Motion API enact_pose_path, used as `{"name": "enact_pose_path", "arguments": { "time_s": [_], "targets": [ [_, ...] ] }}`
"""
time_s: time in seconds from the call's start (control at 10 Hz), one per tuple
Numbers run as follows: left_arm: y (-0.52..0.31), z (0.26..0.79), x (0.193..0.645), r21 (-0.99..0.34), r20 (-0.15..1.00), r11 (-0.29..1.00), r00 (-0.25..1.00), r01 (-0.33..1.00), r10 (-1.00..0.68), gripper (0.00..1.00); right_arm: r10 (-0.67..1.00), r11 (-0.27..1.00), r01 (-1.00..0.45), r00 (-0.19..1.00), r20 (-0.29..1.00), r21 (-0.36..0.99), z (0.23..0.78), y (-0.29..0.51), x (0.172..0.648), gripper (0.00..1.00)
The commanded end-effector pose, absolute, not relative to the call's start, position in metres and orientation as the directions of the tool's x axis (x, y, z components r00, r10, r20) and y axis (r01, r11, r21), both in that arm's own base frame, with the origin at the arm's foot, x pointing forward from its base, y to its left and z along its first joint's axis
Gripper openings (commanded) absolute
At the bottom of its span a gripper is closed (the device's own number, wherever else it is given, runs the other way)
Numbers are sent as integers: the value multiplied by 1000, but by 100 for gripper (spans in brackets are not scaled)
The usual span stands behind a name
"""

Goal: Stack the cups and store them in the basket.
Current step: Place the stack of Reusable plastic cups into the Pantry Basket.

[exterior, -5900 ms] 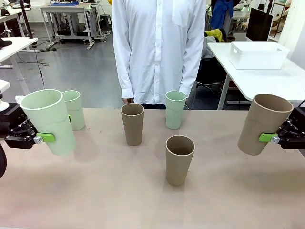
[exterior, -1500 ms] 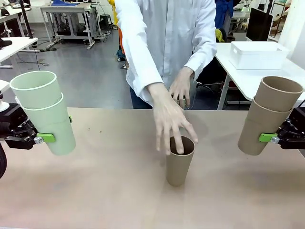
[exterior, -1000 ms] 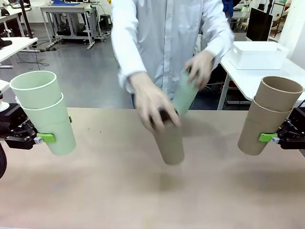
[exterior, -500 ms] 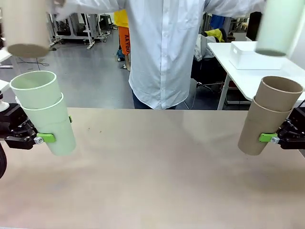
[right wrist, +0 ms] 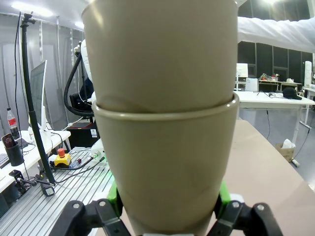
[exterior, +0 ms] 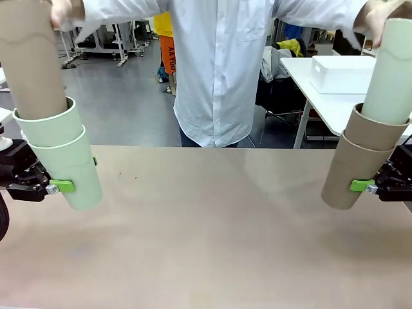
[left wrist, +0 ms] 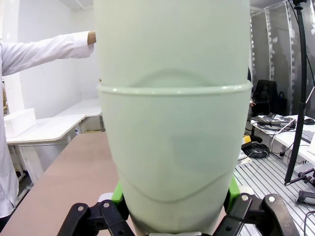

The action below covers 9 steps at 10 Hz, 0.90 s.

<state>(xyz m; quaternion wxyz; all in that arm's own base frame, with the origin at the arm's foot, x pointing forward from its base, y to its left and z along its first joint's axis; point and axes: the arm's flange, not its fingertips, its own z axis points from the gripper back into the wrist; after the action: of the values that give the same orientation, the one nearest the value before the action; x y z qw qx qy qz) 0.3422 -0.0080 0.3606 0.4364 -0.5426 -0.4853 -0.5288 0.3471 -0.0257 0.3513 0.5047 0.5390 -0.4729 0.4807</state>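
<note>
tabletop runs beneath your fingers. left gripper point(exterior: 55, 187) clamps the mint stack point(exterior: 67, 164), right gripper point(exterior: 364, 187) the tan stack point(exterior: 351, 164); a person seats a tan cup point(exterior: 29, 61) and a mint cup point(exterior: 394, 74) atop them. stacking looks nearly done; next, carry both to the basket point(exterior: 347, 74) beyond your right fingers.

My left gripper point(exterior: 65, 186) and my right gripper point(exterior: 358, 186) are black, with jointed links. The pads point(exterior: 62, 187) are bright green, each beside a small silver screw point(exterior: 49, 189).
</note>
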Motion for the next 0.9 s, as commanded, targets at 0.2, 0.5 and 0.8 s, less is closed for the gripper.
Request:
{"name": "enact_pose_path", "arguments": {
  "time_s": [0.2, 0.5, 0.8],
  "targets": [
    [-10, 362, 342, 40, 997, -154, -29, 987, 70, 85, -24, -39, -996, 82, 996, 81, 354, -26, 348, 85],
    [-10, 362, 342, 40, 997, -154, -29, 987, 70, 85, -24, -39, -996, 82, 996, 81, 354, -26, 348, 85],
    [-10, 362, 342, 40, 997, -154, -29, 987, 70, 85, -24, -39, -996, 82, 996, 81, 354, -26, 348, 85]
  ]
}}
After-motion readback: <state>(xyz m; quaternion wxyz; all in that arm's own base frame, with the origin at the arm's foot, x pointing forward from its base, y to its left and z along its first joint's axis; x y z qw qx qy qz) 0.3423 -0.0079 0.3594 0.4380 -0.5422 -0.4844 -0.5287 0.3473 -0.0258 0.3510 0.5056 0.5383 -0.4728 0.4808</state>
